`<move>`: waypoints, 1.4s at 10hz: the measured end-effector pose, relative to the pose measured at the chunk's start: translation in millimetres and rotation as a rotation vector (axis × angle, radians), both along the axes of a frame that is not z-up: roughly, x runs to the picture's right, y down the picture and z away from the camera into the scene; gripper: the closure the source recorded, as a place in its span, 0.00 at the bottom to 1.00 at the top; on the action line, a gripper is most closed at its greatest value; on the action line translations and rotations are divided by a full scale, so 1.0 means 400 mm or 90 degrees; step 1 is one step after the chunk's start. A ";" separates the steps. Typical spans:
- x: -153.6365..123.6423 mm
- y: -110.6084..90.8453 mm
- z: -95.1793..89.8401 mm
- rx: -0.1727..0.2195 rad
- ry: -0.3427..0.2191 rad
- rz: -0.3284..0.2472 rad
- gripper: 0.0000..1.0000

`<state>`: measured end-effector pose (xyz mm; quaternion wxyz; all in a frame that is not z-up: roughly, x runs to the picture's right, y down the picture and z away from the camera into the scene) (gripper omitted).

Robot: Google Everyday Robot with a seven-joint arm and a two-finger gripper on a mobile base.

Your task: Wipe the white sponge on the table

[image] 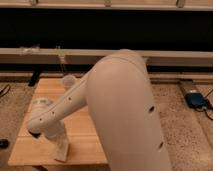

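The gripper [61, 149] hangs low over the table's [80, 145] front-left part, tip pointing down at the wood. How wide it stands, I cannot tell. The sponge cannot be told apart from the gripper's pale tip. The arm [120, 110] hides the table to the gripper's right.

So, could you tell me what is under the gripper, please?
The gripper is low over the table near its front edge. A pale flat edge, probably the white sponge, shows beneath it; the arm covers the rest.
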<state>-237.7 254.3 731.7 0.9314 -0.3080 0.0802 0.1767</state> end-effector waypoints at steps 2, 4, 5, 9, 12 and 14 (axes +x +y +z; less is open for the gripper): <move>-0.059 -0.006 -0.005 0.007 -0.012 -0.005 1.00; -0.124 -0.034 0.001 0.023 -0.022 -0.004 1.00; -0.148 -0.051 0.009 0.031 -0.024 -0.002 1.00; -0.197 -0.124 0.074 0.066 -0.006 0.015 1.00; -0.175 -0.174 0.141 0.092 0.026 0.024 1.00; -0.143 -0.219 0.193 0.116 0.054 0.030 1.00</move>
